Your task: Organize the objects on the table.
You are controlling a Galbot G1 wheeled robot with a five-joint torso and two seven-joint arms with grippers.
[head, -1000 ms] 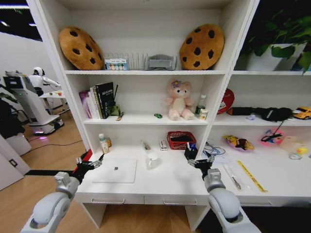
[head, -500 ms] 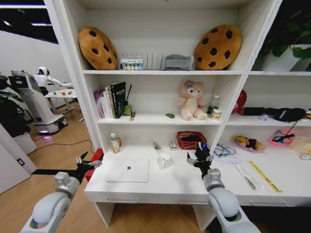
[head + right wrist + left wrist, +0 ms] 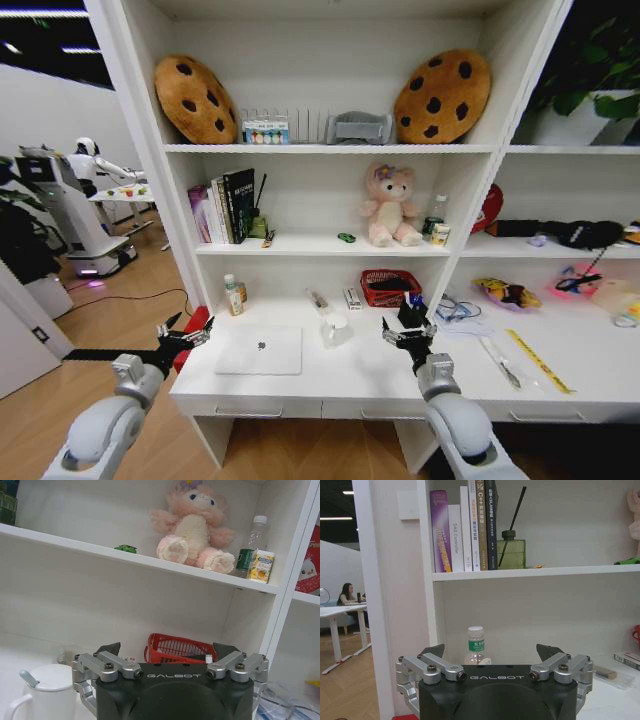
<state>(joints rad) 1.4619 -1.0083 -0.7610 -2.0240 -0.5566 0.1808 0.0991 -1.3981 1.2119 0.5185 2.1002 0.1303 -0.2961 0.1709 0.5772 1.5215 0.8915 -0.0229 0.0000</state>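
Both pincers hang spread and empty, the right pincer (image 3: 407, 335) over the desk (image 3: 350, 375) with the white mug (image 3: 335, 328) just to its left, about as near as the left pincer (image 3: 183, 338) left of the laptop (image 3: 260, 350).

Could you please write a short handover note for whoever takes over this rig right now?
Left gripper: open, holding nothing, at the desk's left edge beside the closed laptop.
Right gripper: open, holding nothing, over the desk in front of the red basket, the white mug on its left.
On the desk: a small bottle at the back left; pen and yellow ruler to the right.
Green toy sits on the shelf beside the pink plush bear.
Done: nothing evidently tidied.
Left: everything.
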